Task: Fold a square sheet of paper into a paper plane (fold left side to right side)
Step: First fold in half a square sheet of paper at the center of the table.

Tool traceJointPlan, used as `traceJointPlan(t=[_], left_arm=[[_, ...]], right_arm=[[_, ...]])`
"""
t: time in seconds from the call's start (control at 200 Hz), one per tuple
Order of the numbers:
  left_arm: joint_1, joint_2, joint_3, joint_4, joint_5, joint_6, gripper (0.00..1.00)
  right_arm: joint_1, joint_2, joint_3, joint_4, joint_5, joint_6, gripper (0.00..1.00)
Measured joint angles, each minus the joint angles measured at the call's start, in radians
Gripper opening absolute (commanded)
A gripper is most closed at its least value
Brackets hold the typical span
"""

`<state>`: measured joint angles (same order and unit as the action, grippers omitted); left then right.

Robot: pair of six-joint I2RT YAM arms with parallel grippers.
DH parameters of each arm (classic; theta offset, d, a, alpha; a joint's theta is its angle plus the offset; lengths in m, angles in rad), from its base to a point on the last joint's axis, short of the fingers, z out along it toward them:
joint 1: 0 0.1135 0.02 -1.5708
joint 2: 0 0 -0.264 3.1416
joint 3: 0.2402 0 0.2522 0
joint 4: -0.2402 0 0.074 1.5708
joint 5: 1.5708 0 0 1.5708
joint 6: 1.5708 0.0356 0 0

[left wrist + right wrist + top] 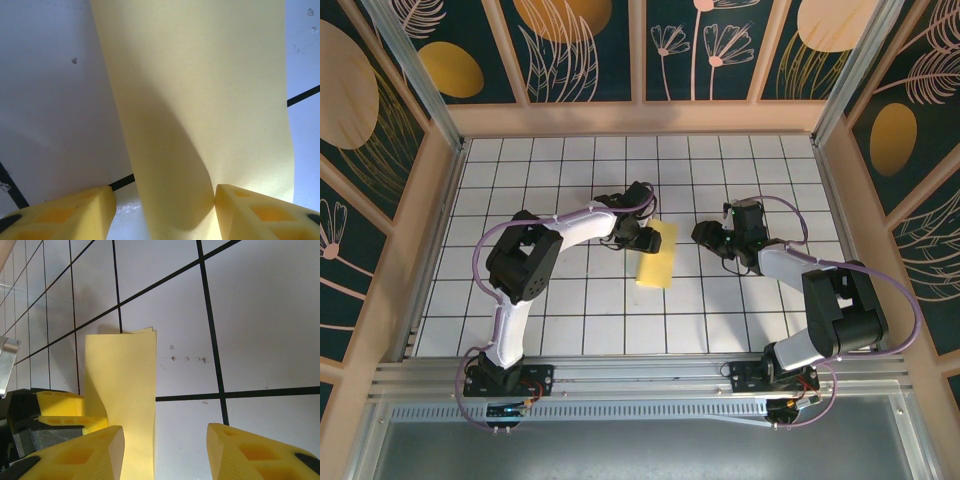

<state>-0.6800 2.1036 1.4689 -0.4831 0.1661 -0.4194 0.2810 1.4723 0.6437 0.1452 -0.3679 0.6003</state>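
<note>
The square sheet of paper [656, 262] lies folded into a pale-yellow strip near the table's middle, about one tile wide. In the left wrist view the paper [200, 90] bulges up in a soft curl between the fingers. My left gripper [645, 238] [165, 200] is open around that curl: the right finger [250, 210] touches the paper and the left finger [70, 215] stands apart from it. My right gripper [705, 234] [165, 440] is open over bare tiles just right of the strip [120, 380], with nothing between its fingers.
The table [570, 310] is a white grid with black lines, walled by wooden panels [438, 210] at left, right and back. An aluminium rail [640, 378] runs along the near edge by both arm bases. The left gripper's yellow fingers [60, 410] show beside the strip.
</note>
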Motion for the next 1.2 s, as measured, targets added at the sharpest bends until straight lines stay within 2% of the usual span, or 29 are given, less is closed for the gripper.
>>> traceJointPlan(t=[1.201], left_arm=[[-0.001,0.011,0.018,-0.017,-0.011,-0.038,0.56]], right_arm=[[0.000,0.000,0.000,0.011,-0.053,0.001,0.47]])
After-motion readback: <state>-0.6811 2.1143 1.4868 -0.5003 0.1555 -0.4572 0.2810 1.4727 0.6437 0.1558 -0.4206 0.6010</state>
